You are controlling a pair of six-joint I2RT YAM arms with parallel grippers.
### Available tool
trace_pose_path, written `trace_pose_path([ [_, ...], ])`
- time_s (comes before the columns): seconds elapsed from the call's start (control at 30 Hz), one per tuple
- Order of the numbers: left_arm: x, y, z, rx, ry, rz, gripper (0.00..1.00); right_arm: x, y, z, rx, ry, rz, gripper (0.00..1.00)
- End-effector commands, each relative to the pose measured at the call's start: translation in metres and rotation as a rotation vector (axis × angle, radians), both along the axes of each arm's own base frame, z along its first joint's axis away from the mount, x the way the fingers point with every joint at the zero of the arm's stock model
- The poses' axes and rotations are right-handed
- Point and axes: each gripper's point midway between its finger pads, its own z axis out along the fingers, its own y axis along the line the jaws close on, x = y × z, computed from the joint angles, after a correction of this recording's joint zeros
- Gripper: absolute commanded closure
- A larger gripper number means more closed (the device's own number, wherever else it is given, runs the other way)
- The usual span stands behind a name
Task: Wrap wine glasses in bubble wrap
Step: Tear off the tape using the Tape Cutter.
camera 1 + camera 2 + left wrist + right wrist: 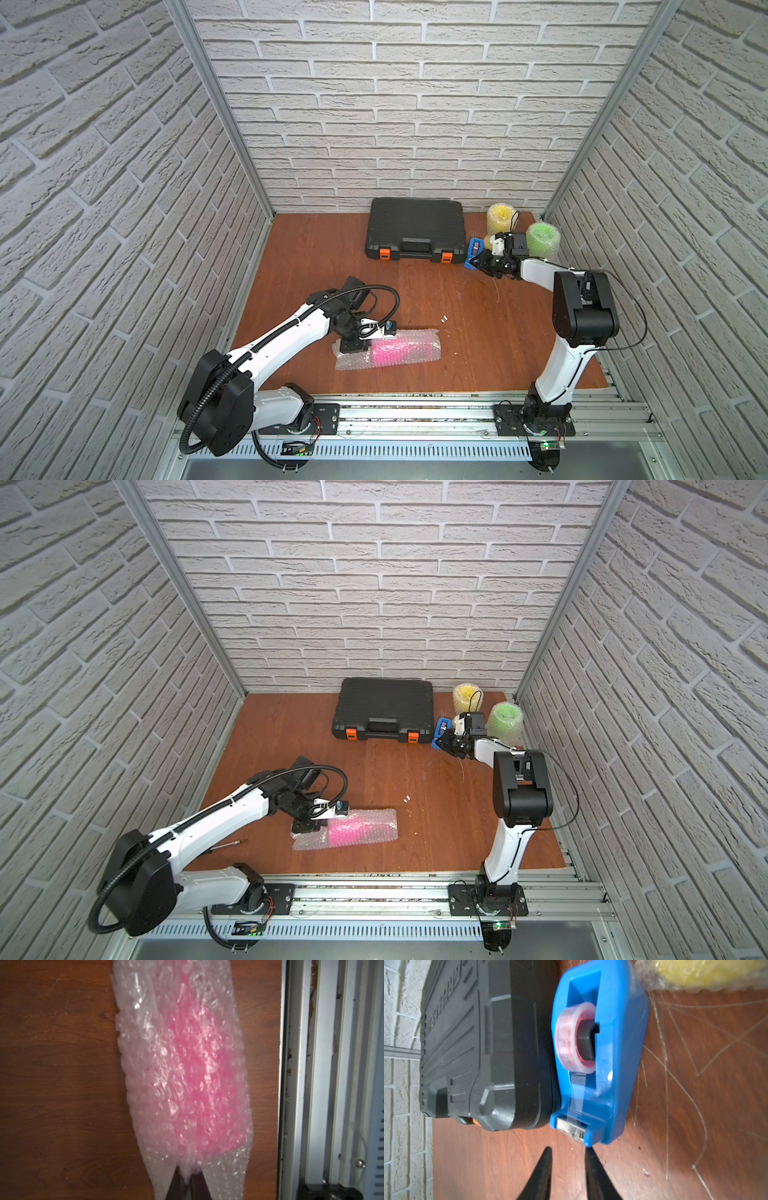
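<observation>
A hot pink wine glass (390, 352) (197, 1076) lies on its side near the table's front, rolled in bubble wrap (422, 337) (143, 1039). My left gripper (352, 345) (188, 1180) is shut on the pinched wrap at the roll's left end. At the back right stand a yellow wine glass (500, 217) (708, 972) and a lime green one (542, 239), each wrapped in bubble wrap. My right gripper (478, 263) (568, 1150) is narrowly open and empty. One of its tips touches the cutter end of the blue tape dispenser (473, 248) (616, 1047).
A closed black tool case (415, 228) (473, 1043) lies at the back, right beside the dispenser. Small white scraps (443, 319) lie mid-table. A thin metal tool (226, 845) sits under my left arm. An aluminium rail (415, 411) runs along the front edge.
</observation>
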Motion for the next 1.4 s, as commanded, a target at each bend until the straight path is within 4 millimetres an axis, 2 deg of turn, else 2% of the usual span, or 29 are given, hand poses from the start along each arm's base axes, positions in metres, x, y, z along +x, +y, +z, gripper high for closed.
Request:
trace_pose_path([
  [0.0, -0.007, 0.002, -0.002, 0.008, 0.037, -0.012, 0.93, 0.008, -0.001, 0.004, -0.001, -0.022, 0.002, 0.75],
  [0.17, -0.006, 0.002, -0.001, 0.006, 0.033, -0.013, 0.93, 0.006, -0.002, -0.004, -0.009, 0.011, 0.006, 0.75],
  [0.27, -0.007, 0.002, -0.001, 0.008, 0.035, -0.014, 0.93, 0.004, -0.004, -0.008, -0.021, 0.035, -0.003, 0.7],
  [0.33, -0.007, 0.002, -0.001, 0.006, 0.033, -0.012, 0.93, 0.004, -0.004, -0.007, -0.024, 0.033, -0.002, 0.7],
  [0.47, -0.006, 0.002, -0.001, 0.007, 0.035, -0.013, 0.93, 0.004, -0.004, -0.011, -0.022, 0.047, 0.005, 0.75],
  [0.7, -0.007, 0.002, 0.0, 0.007, 0.033, -0.013, 0.93, 0.012, 0.002, -0.003, 0.019, 0.013, 0.016, 0.77],
  [0.8, -0.007, 0.002, 0.0, 0.005, 0.032, -0.013, 0.93, 0.015, 0.004, 0.0, 0.027, 0.007, 0.017, 0.82],
  [0.97, -0.007, 0.003, 0.0, 0.006, 0.03, -0.013, 0.93, 0.01, 0.003, 0.0, 0.024, 0.025, 0.019, 0.97],
  [1.1, -0.007, 0.003, 0.0, 0.006, 0.029, -0.012, 0.93, 0.004, 0.009, 0.0, 0.034, 0.067, 0.033, 0.97],
  [1.17, -0.007, 0.003, -0.001, 0.008, 0.029, -0.013, 0.93, -0.003, 0.009, -0.005, 0.018, 0.127, 0.031, 0.97],
  [1.23, -0.007, 0.003, -0.001, 0.008, 0.03, -0.012, 0.93, -0.016, 0.005, -0.024, -0.026, 0.243, 0.022, 0.97],
  [1.37, -0.007, 0.003, -0.001, 0.008, 0.03, -0.012, 0.93, -0.042, -0.004, -0.05, -0.134, 0.439, 0.001, 0.97],
])
